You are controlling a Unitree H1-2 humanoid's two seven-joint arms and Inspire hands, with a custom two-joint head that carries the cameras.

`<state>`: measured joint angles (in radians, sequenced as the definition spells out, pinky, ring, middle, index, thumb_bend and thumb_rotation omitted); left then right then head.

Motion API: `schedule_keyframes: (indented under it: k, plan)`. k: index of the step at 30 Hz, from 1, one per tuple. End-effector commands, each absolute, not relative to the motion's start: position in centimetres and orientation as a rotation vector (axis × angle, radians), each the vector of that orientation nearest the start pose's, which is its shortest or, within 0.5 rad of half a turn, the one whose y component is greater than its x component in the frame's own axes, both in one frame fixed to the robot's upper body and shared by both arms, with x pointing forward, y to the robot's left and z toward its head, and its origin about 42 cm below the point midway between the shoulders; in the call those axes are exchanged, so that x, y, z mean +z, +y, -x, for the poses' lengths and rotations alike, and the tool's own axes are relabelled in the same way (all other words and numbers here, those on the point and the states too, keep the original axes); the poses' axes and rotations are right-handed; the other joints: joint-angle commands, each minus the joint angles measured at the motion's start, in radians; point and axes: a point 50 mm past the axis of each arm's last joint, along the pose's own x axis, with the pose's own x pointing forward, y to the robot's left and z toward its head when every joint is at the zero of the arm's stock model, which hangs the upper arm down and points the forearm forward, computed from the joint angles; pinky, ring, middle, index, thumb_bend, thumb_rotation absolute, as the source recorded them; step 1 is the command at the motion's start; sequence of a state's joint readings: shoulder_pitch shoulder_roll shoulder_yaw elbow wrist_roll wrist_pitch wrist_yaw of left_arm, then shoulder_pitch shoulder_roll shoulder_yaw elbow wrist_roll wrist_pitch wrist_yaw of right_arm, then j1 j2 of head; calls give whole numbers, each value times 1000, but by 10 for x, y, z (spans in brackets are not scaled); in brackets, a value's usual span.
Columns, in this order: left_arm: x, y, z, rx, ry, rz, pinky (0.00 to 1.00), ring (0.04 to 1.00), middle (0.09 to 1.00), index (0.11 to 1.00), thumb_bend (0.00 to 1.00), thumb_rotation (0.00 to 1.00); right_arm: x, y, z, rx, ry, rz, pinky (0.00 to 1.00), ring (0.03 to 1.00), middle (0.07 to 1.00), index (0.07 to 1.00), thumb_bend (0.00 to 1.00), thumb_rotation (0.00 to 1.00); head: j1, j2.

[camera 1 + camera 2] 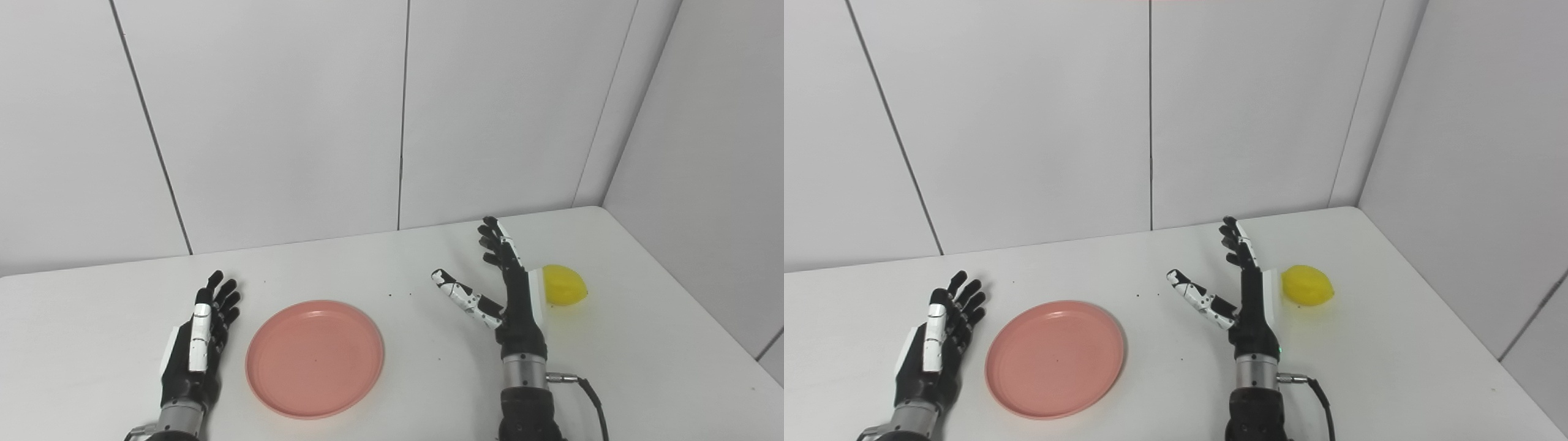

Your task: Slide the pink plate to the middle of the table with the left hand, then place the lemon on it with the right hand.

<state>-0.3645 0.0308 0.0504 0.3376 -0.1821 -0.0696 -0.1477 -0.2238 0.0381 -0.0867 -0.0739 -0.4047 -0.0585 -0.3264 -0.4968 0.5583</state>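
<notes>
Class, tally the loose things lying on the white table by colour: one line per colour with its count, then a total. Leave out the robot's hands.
Pink: 1, the plate
Yellow: 1, the lemon
Total: 2

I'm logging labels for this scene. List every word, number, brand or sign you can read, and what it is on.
None: no readable text anywhere.
Plate: plain pink.
Lemon: unmarked.
Left hand and right hand: white patches only, no lettering.
Table and wall panels: blank.
</notes>
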Motion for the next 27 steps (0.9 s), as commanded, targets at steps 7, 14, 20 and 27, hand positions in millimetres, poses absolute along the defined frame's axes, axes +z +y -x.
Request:
schedule_keyframes:
  k: [7, 14, 20, 27]
  plan:
    - [123, 208, -395, -188, -64, 217, 951, 922, 923, 930, 657, 1000, 217, -230, -339, -495, -459, 353, 811, 838, 844, 871, 726, 396, -48, -2]
    - [124, 210, -395, -181, -56, 230, 948, 913, 906, 912, 639, 1000, 220, -244, -338, -557, -463, 379, 801, 831, 843, 870, 770, 411, -82, -2]
    - [126, 211, -393, -191, -62, 217, 945, 913, 907, 913, 632, 1000, 224, -256, -335, -599, -442, 416, 836, 856, 847, 872, 776, 407, -120, -10]
    - [130, 215, -393, -182, -48, 211, 958, 919, 911, 918, 629, 1000, 228, -272, -331, -659, -409, 486, 850, 866, 853, 882, 783, 387, -167, -17]
